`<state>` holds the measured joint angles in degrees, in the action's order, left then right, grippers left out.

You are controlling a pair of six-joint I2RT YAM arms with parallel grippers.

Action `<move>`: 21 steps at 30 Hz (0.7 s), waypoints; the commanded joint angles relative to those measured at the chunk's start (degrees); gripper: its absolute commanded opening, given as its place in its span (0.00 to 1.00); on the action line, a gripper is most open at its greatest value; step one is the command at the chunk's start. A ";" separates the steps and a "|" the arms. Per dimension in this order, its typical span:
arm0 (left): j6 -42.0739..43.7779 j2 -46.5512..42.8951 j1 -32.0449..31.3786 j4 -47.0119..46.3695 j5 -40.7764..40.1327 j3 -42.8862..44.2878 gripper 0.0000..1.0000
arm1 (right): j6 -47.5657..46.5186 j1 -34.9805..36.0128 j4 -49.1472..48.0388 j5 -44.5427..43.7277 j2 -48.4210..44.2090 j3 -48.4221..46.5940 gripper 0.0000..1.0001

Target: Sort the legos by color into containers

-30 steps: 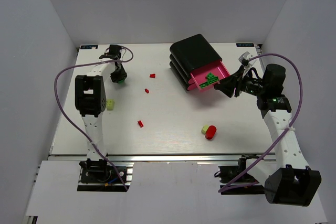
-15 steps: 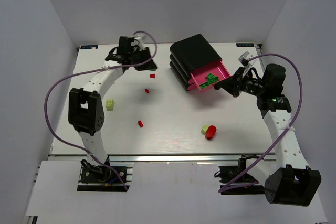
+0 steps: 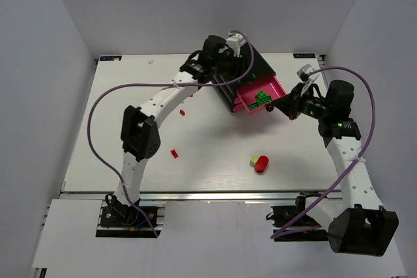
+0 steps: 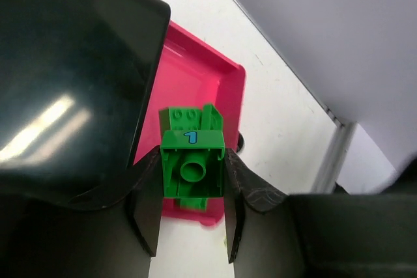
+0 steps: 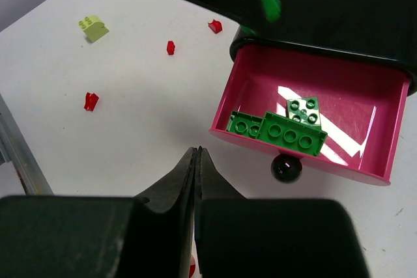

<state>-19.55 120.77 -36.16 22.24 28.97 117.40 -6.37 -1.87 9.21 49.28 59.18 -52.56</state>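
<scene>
My left gripper (image 4: 193, 183) is shut on a green lego (image 4: 193, 172), a brick marked with a blue 1, and holds it over the open pink drawer (image 4: 225, 73) of the black cabinet (image 3: 242, 62). Three more green legos (image 5: 287, 131) lie inside that drawer (image 3: 277, 88). My right gripper (image 5: 196, 152) is shut on nothing, just in front of the drawer's dark knob (image 5: 286, 168). Small red legos (image 3: 174, 153) (image 3: 183, 112) are scattered on the table. A yellow-green lego (image 3: 253, 160) sits beside a larger red one (image 3: 262, 163).
Another yellow-green lego (image 5: 93, 27) lies at the table's left, hidden by the left arm's elbow (image 3: 139, 131) in the top view. Purple cables loop over both arms. White walls stand close round the table (image 3: 313, 161).
The left arm has swung from the table's far left corner across to the cabinet, carrying the green lego. The right gripper's jaws have closed; its arm stays in place.
</scene>
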 commanded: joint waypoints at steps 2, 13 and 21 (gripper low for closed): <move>-0.05 5.96 -3.82 6.67 -8.30 10.81 0.19 | -0.04 -0.33 -1.74 -0.59 -1.43 0.00 0.00; -0.49 8.17 -4.88 7.99 -12.53 13.46 0.70 | -0.57 -0.15 -1.48 -0.15 -1.61 -0.18 0.17; -1.19 2.04 -5.41 5.98 -10.60 13.55 0.70 | -8.72 -0.24 3.34 9.32 -0.73 -1.32 0.50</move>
<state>-20.58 131.24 -41.43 29.58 18.17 128.99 -9.37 -1.87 10.20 51.90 58.48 -52.58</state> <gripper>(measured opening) 0.704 0.495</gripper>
